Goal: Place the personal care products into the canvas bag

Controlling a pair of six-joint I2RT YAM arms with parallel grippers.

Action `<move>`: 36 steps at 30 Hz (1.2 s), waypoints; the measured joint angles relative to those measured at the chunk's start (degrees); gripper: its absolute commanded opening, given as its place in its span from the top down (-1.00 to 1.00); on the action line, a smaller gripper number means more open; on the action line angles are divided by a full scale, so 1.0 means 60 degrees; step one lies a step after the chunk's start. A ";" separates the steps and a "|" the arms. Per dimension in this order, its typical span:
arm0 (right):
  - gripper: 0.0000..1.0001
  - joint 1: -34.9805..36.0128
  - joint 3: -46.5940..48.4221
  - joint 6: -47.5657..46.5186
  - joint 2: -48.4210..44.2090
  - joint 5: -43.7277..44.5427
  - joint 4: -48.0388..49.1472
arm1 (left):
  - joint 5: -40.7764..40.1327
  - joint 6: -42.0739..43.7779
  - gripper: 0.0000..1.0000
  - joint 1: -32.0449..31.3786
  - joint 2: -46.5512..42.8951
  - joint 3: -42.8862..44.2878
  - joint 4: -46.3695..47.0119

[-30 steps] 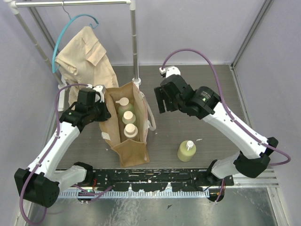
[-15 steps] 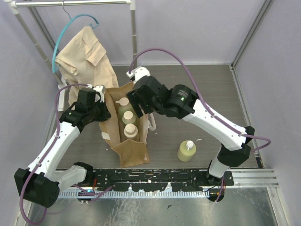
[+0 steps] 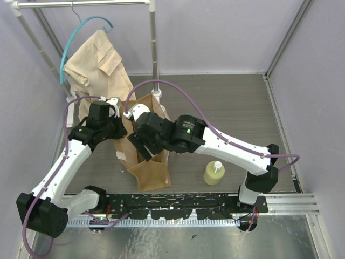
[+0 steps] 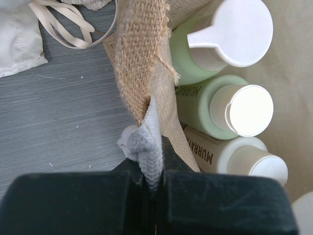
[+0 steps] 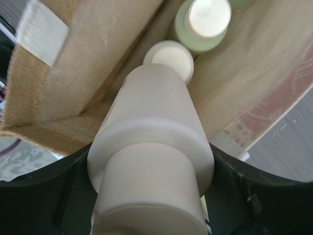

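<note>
1. Step in hand: the right gripper (image 3: 144,145) clamps a beige bottle (image 5: 149,147) above the open bag (image 3: 152,174), where other bottles (image 4: 215,105) already stand.
2. The left gripper (image 4: 152,188) is closed, pinching the bag rim.
3. Next move, as judged: lower the bottle and release it. A green bottle (image 3: 214,174) stands on the table (image 3: 242,108).

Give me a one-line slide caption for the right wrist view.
Right hand holds a pale bottle over the open canvas bag, a green bottle and another cream cap visible inside.

Lavender walls (image 3: 215,32) on far, left and right sides. Grey wood-grain tabletop (image 3: 232,102). White rack (image 3: 153,48) at far left, carrying beige shirt (image 3: 97,59) on teal hanger (image 3: 97,19). Black rail (image 3: 172,200) along near edge; scuffed metal sheet (image 3: 172,243) nearer. Lighting even.
</note>
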 measured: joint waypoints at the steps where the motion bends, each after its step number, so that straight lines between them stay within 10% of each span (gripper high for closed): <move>1: 0.99 -0.0007 -0.0240 0.0051 -0.0026 -0.0109 -0.0007 | 0.0000 0.0004 1.00 0.0000 0.0000 0.0000 0.0000; 18: 0.99 -0.0911 -0.2433 0.0226 -0.0408 -0.1931 0.1158 | 0.0011 0.0000 1.00 0.0004 0.0018 0.0000 0.0000; 36: 0.99 -0.1523 -0.1494 -0.0047 0.1035 -0.3974 0.0969 | -0.0004 0.0055 1.00 0.0004 -0.0087 0.0069 -0.0160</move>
